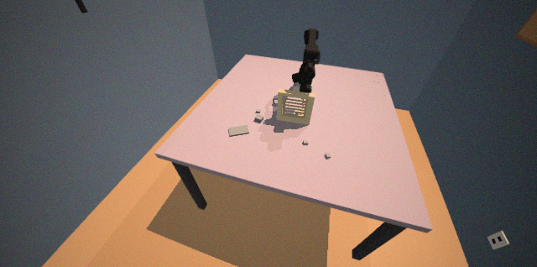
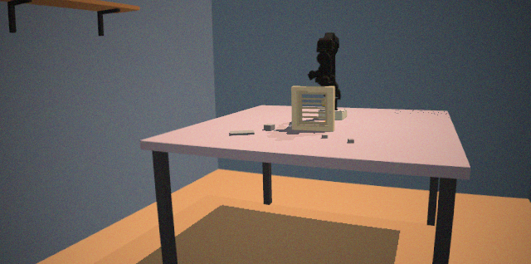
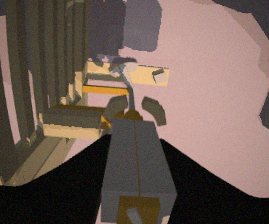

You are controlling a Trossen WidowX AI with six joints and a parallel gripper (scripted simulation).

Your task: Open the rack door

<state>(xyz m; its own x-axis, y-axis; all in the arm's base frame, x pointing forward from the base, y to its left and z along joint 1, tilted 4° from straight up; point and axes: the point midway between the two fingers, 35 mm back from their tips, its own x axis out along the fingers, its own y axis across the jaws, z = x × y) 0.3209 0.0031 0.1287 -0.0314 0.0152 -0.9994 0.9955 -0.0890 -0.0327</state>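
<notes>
The pale yellow rack (image 1: 311, 109) (image 2: 295, 108) stands upright on the pink table (image 1: 357, 133) (image 2: 394, 139). Its slats fill the left of the wrist view. My gripper (image 3: 133, 143) is shut on the upright handle (image 3: 134, 115) on the rack's arm side. Brown parts of the handle show beyond the fingertips and below the grey finger pads; the pads hide the rest. In the top and exterior views the arm (image 1: 311, 54) (image 2: 328, 61) stands behind the rack, and its fingers are hidden or too small to make out. The door's exact angle and the handle's turn cannot be told.
A flat grey slab (image 1: 238, 131) (image 2: 241, 133) and a grey block (image 1: 258, 118) (image 2: 269, 127) lie left of the rack in the top and exterior views. Two small cubes lie in front: one (image 1: 305, 143) (image 2: 324, 136) nearer the rack, another (image 1: 327, 156) (image 2: 351, 140) farther right.
</notes>
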